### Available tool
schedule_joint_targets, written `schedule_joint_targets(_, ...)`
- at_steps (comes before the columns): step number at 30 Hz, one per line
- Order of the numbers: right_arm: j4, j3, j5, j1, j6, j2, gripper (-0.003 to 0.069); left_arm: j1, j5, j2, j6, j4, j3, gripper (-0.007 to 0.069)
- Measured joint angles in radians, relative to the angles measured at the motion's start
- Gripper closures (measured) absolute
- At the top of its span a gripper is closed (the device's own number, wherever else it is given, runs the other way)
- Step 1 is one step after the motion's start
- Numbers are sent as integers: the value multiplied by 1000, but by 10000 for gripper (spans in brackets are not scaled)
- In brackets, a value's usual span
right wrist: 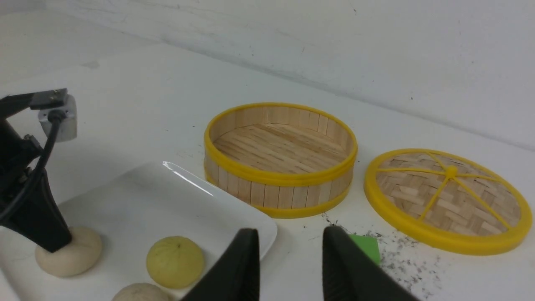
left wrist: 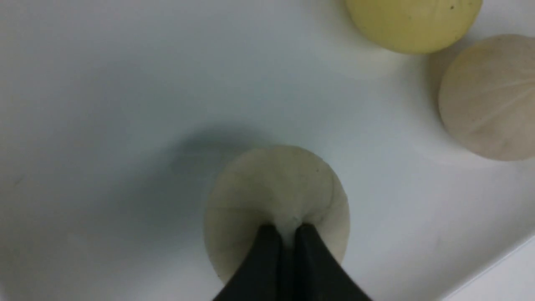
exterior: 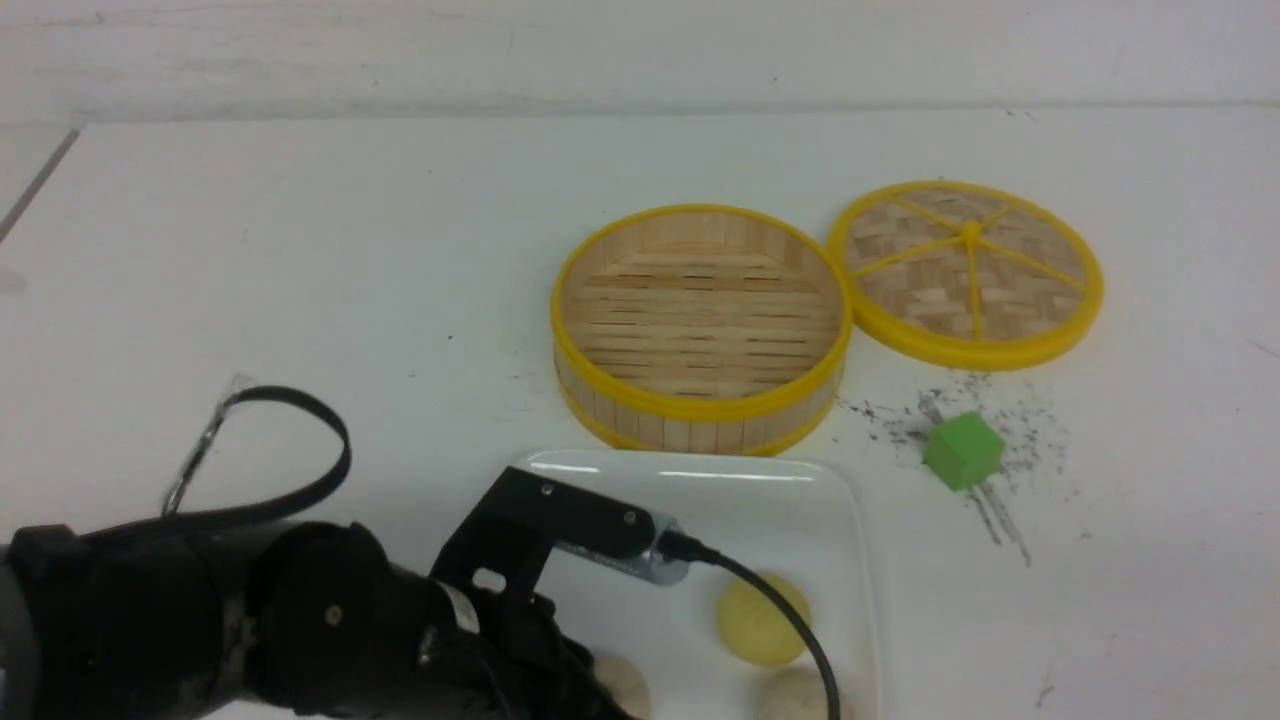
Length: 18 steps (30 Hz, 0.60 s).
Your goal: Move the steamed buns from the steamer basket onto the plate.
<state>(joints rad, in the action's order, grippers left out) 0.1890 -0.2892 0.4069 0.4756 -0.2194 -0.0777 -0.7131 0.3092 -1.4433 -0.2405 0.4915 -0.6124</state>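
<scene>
In the lower middle of the front frame, the large glossy white rectangular plate [exterior: 800, 480] is being occupied by all three steamed buns; the pale yellow round dough bun [exterior: 760, 620] and one beige-grey round dough bun [exterior: 795, 695] are being shown close together near its right rim, while the other beige-grey dough bun [left wrist: 276, 188] is being pinched at its top by the left gripper [left wrist: 287, 234], its black fingertips [left wrist: 267, 246] being held almost together. The round bamboo-slat steamer basket with yellow rims [exterior: 700, 410] is being shown bare-floored at frame centre, just above the plate; the right gripper [right wrist: 290, 251] is being held with its jaws moderately apart, nothing being gripped between them.
</scene>
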Motion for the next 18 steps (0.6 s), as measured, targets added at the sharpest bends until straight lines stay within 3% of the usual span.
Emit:
schedule_joint_targets(5,0,0,-1,0,0,0,419,0,41,0,-2,2,-5,532)
schedule_joint_targets(9,0,1,-1,0,0,0,419,0,76,0,-3,0,-8,361)
schedule_joint_targets(10,0,1,-1,0,0,0,419,0,76,0,8,1,-8,270)
schedule_joint_targets(13,0,1,-1,0,0,0,419,0,48,0,37,19,-8,135)
schedule_joint_targets(18,0,1,-1,0,0,0,419,0,30,0,0,13,-72,84)
